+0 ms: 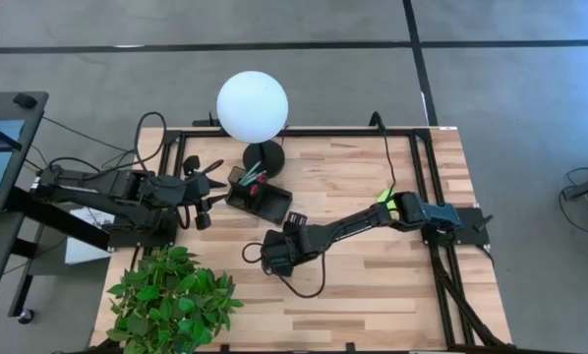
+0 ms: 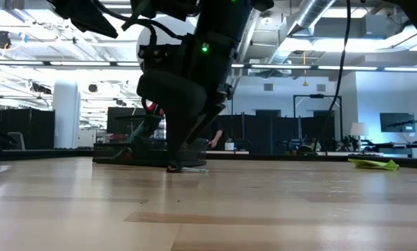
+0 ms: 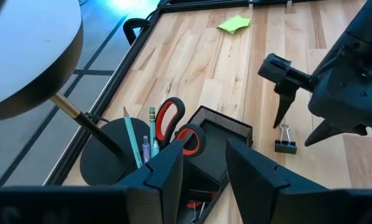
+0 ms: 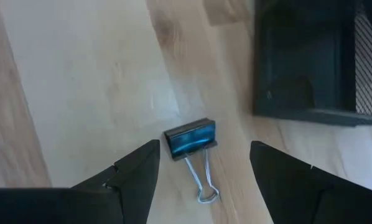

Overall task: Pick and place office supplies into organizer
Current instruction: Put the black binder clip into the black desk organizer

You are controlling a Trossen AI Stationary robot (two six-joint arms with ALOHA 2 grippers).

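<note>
No lettering shows on the binder clip.

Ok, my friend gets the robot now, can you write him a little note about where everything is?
Right gripper: jaws open, hovering over the binder clip on the table beside the organizer, not touching it.
Left gripper: jaws open, empty, waiting over the organizer next to the lamp base.
Done: scissors and pens stand in the organizer.
Left: grab the clip and drop it in, then fetch the sticky-note pad lying far off near the table edge.
</note>
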